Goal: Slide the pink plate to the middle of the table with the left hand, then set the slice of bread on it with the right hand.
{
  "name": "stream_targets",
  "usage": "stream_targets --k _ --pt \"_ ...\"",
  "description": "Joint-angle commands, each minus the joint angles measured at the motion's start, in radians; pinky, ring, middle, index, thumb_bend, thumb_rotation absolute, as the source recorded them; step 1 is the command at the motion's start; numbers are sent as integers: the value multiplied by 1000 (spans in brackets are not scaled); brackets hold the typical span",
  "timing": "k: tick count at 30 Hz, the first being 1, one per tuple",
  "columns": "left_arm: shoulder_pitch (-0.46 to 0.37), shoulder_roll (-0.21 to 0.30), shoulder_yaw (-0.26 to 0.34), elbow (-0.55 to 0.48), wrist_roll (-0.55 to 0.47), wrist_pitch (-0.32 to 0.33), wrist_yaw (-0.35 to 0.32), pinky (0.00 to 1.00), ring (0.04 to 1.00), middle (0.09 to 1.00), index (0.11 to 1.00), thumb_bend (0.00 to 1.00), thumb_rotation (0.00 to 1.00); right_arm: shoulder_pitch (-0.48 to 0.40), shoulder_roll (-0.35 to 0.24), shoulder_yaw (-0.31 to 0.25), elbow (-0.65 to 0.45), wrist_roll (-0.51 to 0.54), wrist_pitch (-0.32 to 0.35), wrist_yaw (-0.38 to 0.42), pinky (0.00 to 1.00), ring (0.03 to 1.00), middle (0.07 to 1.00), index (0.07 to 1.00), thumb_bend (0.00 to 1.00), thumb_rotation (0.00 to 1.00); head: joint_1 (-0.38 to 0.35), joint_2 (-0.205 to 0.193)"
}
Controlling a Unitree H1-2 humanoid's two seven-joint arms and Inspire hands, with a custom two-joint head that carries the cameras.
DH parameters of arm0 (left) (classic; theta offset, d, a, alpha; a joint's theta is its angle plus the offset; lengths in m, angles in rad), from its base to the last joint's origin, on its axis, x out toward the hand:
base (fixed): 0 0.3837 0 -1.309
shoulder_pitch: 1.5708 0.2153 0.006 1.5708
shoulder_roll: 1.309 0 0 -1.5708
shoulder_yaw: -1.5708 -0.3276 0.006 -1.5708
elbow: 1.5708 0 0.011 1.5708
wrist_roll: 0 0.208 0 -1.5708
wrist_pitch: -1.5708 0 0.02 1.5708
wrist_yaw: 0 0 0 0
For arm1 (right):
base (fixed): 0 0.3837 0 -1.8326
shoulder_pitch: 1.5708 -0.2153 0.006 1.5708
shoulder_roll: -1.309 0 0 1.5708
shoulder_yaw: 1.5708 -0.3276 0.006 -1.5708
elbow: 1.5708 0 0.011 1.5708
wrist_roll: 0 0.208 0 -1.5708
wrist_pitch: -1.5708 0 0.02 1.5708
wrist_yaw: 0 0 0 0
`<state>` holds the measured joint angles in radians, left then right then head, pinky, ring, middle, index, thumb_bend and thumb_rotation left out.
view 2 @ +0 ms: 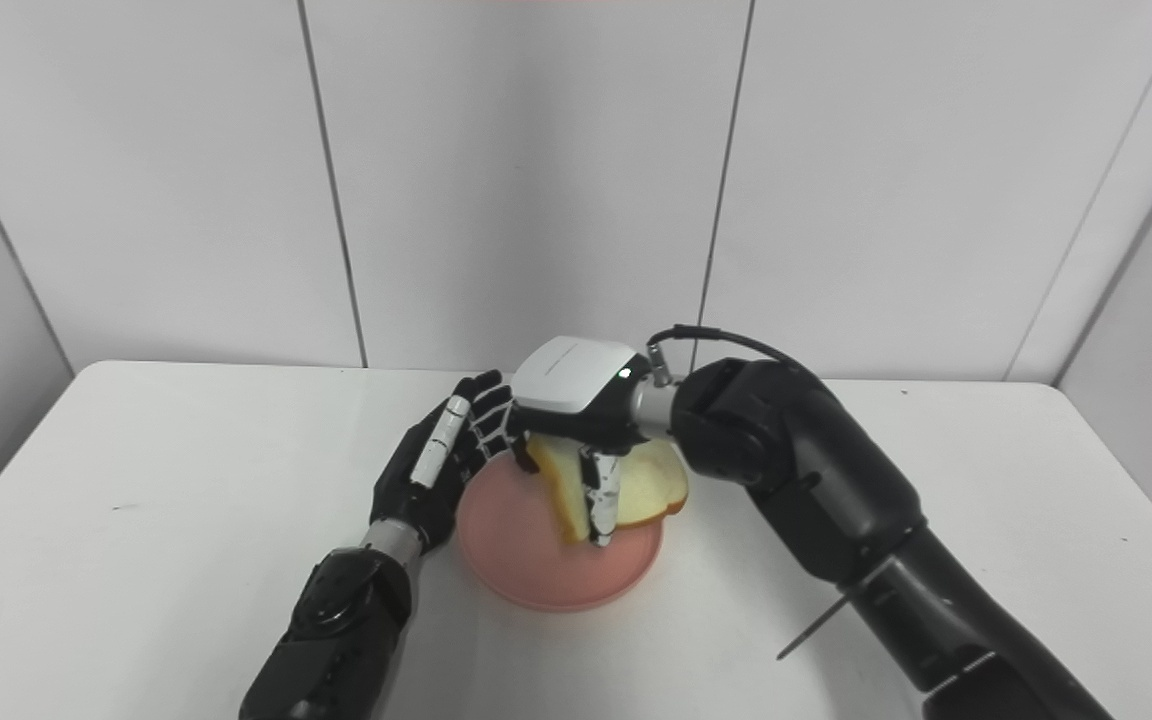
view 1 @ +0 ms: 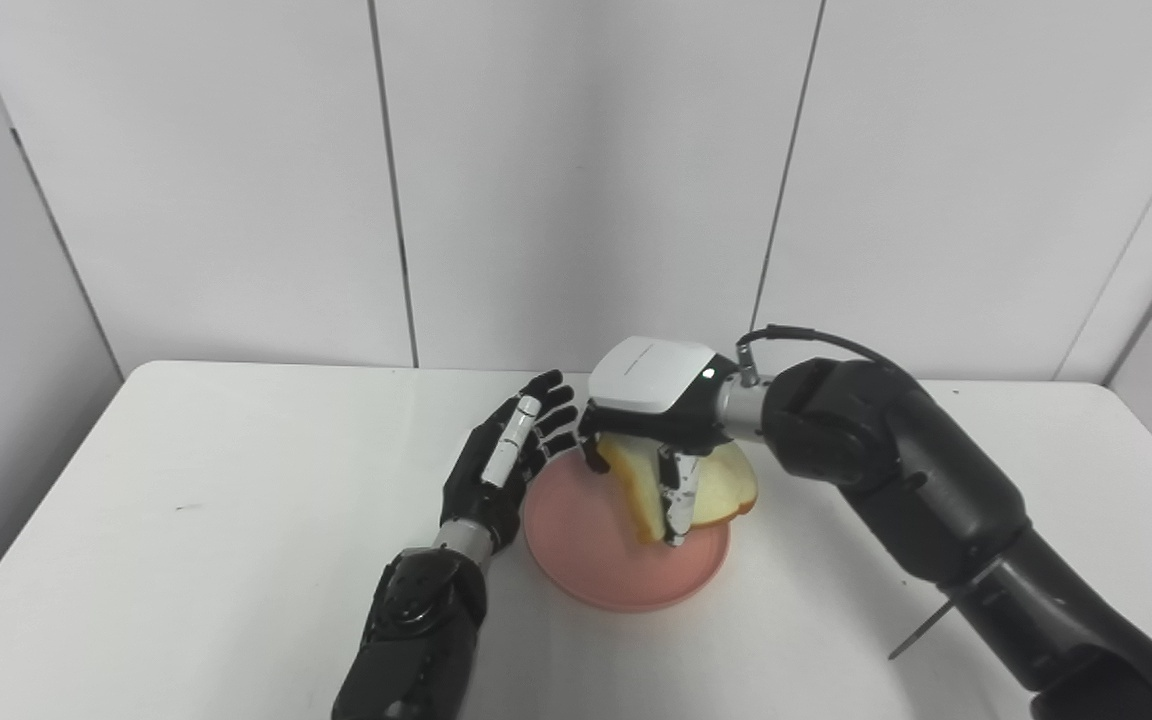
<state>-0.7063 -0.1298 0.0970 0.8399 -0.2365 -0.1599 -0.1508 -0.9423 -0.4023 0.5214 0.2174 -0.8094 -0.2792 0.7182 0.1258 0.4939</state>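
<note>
Now bread slice (view 1: 726, 490) over pink plate (view 1: 586, 560)

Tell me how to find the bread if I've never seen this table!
Look at the white table and find the round pink plate near its middle. Right above the plate, the right hand, with its white back, holds the slice of bread tilted over it. The bread is the only pale yellow thing with a brown crust.
</note>
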Motion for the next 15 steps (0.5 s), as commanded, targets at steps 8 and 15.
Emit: stream_targets --k 8,15 --pt "10 4 3 13 12 2 14 761 836 845 793 827 723 -58 17 22 43 -46 -51 -97 291 334 452 508 528 0 13 2" --pt "17 5 5 -3 4 16 10 769 835 847 802 818 731 -40 26 34 38 -68 -43 -113 328 393 481 495 527 0 9 4"
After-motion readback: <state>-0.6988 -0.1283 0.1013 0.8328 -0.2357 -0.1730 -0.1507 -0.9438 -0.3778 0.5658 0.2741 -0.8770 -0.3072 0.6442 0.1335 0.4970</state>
